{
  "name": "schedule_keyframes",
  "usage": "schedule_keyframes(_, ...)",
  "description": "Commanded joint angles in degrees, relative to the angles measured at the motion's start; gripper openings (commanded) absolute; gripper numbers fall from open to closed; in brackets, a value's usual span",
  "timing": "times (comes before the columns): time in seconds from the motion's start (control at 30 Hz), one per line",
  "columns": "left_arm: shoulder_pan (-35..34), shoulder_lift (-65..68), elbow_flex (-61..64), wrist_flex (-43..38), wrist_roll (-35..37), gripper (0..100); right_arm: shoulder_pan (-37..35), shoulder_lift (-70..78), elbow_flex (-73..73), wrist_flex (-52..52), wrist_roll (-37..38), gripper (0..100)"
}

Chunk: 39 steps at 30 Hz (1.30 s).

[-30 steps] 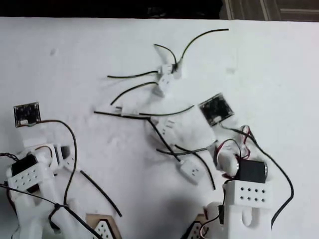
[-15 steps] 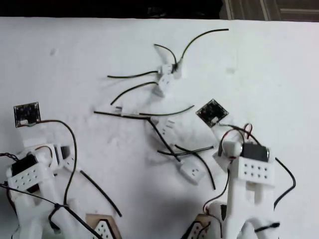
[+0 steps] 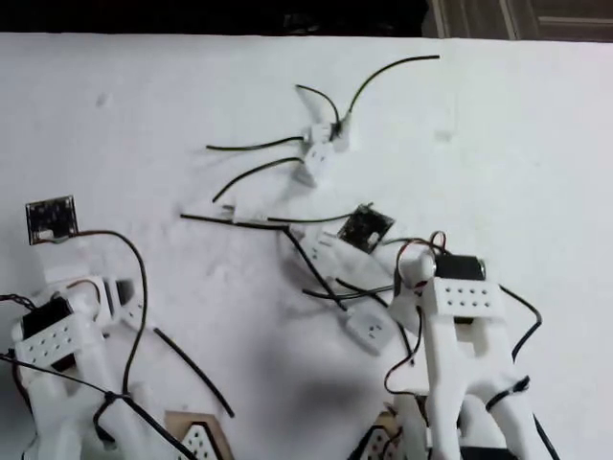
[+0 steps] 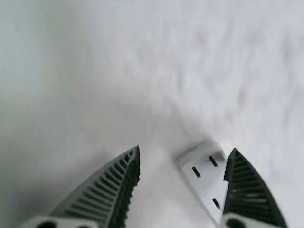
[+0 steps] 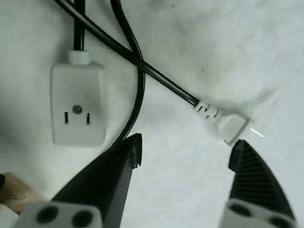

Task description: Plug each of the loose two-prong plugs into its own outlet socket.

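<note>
Note white table (image 3: 115, 125) spanning whole high view. Beyond far edge: dark band (image 3: 211, 14), then striped flooring (image 3: 517, 17) at far R corner.

At L, locate L arm (image 3: 57, 340) by near edge. See L gripper (image 4: 185, 151) spread wide, holding nothing, over bare tabletop. Find white outlet block (image 4: 202, 173) just beside one finger.

Twd centre, find loose black cord (image 3: 192, 369), then outlet cluster (image 3: 321, 155) farther back amid tangled leads.

At R, locate R arm (image 3: 460, 307) stretched over nearer leads. See R gripper (image 5: 187, 140) spread wide, empty. Find outlet socket (image 5: 77, 111) lying face-up off one finger. Find two-prong plug (image 5: 223, 122) flat on table near other finger, unplugged, well apart from socket.

Obscured: outlet block partly behind finger & cut off at frame edge, contact w/ finger not discernible. Bases of both arms cut off at near edge. Lead ends in tangle hard to trace.
</note>
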Motion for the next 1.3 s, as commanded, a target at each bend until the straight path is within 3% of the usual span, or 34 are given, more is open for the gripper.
schedule_keyframes(0.0, -0.04, -1.19, -0.18, -1.76, 0.62, 29, -0.66, 1.71, -2.55, -1.19, 3.52, 33.5)
schedule_keyframes(0.2, -0.04, -1.19, -0.18, -1.76, 0.62, 29, 1.71, 6.11, -2.2, -11.56, 4.22, 31.5)
schedule_keyframes(0.47, -0.04, -1.19, -0.18, -1.76, 0.62, 29, 1.8, 17.01, -2.99, -16.48, 4.22, 24.8)
schedule_keyframes(0.6, -0.04, -1.19, -0.18, -1.76, 0.62, 29, 3.12, 22.73, -3.16, -22.02, 4.22, 18.7)
schedule_keyframes(0.8, -0.04, -1.19, -0.18, -1.76, 0.62, 29, 3.38, 24.66, -3.16, -23.16, 4.13, 1.8)
schedule_keyframes(0.93, -0.04, -1.19, -0.18, -1.76, 0.62, 29, 3.38, 22.29, -2.9, -23.08, 3.6, 1.5)
schedule_keyframes(1.03, -0.04, -1.19, -0.18, -1.76, 0.62, 29, 2.77, 20.26, -3.16, -23.08, -2.81, 1.7)
schedule_keyframes(1.27, -0.04, -1.19, -0.18, -1.67, 0.62, 29, -4.09, 18.51, -7.03, -23.08, -29.98, 1.7)
